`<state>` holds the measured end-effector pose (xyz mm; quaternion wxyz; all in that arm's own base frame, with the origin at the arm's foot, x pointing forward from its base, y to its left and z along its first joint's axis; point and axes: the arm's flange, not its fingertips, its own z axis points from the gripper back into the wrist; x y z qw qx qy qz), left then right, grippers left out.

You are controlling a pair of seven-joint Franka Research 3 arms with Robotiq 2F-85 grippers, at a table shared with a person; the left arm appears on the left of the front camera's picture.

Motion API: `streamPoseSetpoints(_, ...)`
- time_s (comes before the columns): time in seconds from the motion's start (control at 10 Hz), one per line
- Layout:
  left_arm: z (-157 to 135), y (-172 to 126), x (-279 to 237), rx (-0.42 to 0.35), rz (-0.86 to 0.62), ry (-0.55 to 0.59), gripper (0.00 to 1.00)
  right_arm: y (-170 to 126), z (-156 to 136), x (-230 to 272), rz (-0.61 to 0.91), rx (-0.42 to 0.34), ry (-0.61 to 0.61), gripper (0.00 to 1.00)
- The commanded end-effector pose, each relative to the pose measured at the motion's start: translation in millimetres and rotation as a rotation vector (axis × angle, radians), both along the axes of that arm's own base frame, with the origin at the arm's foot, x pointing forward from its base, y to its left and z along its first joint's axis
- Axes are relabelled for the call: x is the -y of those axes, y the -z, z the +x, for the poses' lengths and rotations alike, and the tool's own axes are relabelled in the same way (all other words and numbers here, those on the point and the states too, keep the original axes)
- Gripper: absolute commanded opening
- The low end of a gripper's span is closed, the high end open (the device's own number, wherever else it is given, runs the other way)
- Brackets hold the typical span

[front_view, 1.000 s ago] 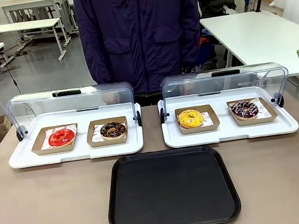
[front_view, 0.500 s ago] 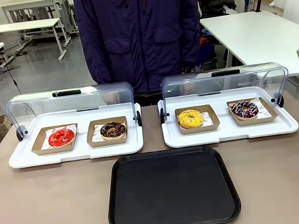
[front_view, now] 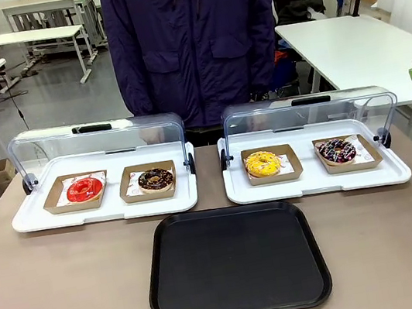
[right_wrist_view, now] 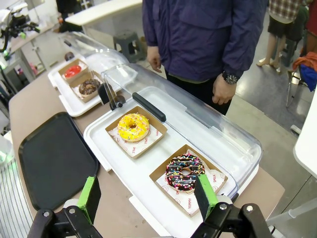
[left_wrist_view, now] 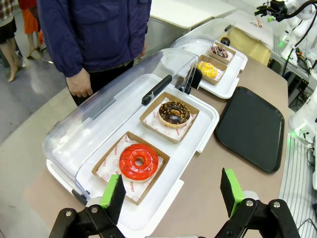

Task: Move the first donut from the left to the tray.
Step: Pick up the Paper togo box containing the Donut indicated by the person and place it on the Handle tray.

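The first donut from the left [front_view: 84, 189] is a glossy red ring in a brown cardboard holder, lying at the left end of the left white tray [front_view: 36, 220]. In the left wrist view this donut [left_wrist_view: 138, 161] lies just beyond my left gripper [left_wrist_view: 173, 193], which hovers open above the table edge with nothing between its fingers. The black tray [front_view: 236, 262] lies flat at the table's front middle, bare. My right gripper [right_wrist_view: 147, 196] stands open over the right white tray's near end, far from the red donut [right_wrist_view: 73, 71].
A chocolate donut [front_view: 155, 180] sits beside the red one. A yellow donut [front_view: 262, 164] and a sprinkled donut [front_view: 337, 152] lie in the right white tray [front_view: 397, 171]. Both clear domed lids [front_view: 94, 141] are swung back. A person in a dark jacket [front_view: 197, 46] stands behind.
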<state>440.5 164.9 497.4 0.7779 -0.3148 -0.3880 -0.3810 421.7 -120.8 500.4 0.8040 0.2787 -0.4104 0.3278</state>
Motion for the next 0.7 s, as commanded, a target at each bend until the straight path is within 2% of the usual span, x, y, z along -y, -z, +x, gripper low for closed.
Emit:
streamPoseSetpoints(0.0, -0.2, -1.9, 0.6, 0.013, -0.015, 0.01, 1.0, 0.1, 3.8, -0.2, 0.016, 0.024, -0.002, 1.0)
streamPoseSetpoints(0.6, -0.2, -1.9, 0.6, 0.013, -0.015, 0.01, 1.0, 0.1, 3.8, -0.2, 0.016, 0.024, -0.002, 1.0)
